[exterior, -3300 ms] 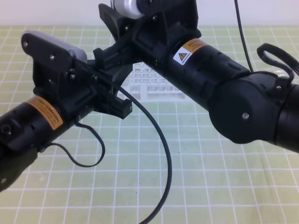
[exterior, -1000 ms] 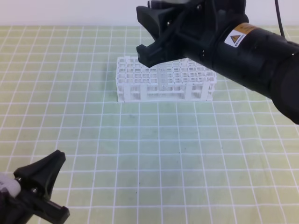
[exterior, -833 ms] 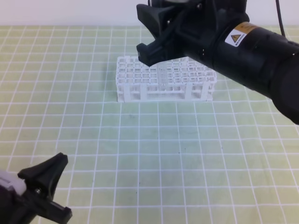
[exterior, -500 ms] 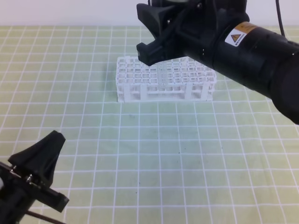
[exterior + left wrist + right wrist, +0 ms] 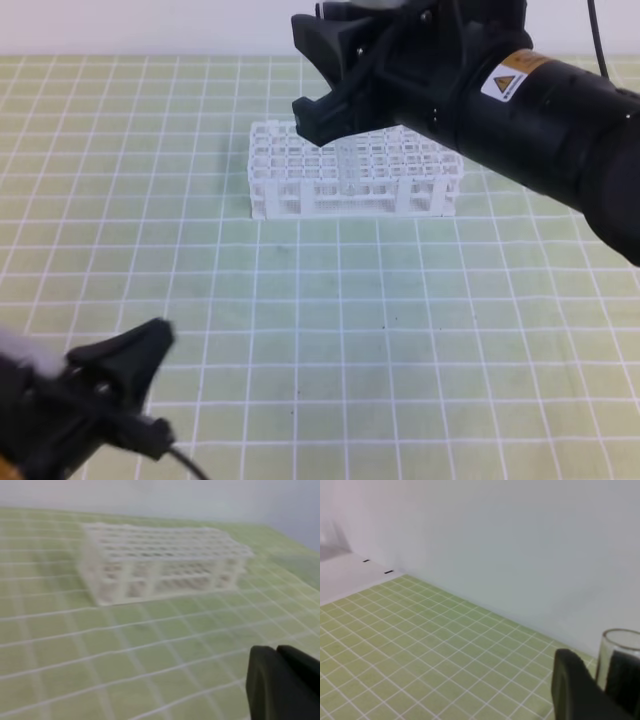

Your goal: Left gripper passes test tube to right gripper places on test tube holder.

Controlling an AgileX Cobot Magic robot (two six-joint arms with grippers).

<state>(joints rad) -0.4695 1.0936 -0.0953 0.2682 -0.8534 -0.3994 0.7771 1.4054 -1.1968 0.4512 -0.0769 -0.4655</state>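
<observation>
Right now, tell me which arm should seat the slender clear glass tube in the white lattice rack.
Right. Its black pincer hangs above the white lattice rack, clamped on the clear glass tube, whose lower end reaches into the grid. The left pincer is shut, empty, low and far off.

The test tube holder (image 5: 352,170) looks like white moulded plastic, matt, an open lattice; the test tube (image 5: 615,660) is clear, smooth glass with a glossy rim; the right gripper (image 5: 325,75) is black plastic — dull, faintly sheened; the left gripper (image 5: 125,385) the same; the mat (image 5: 400,330) is matt green, white-gridded.
</observation>
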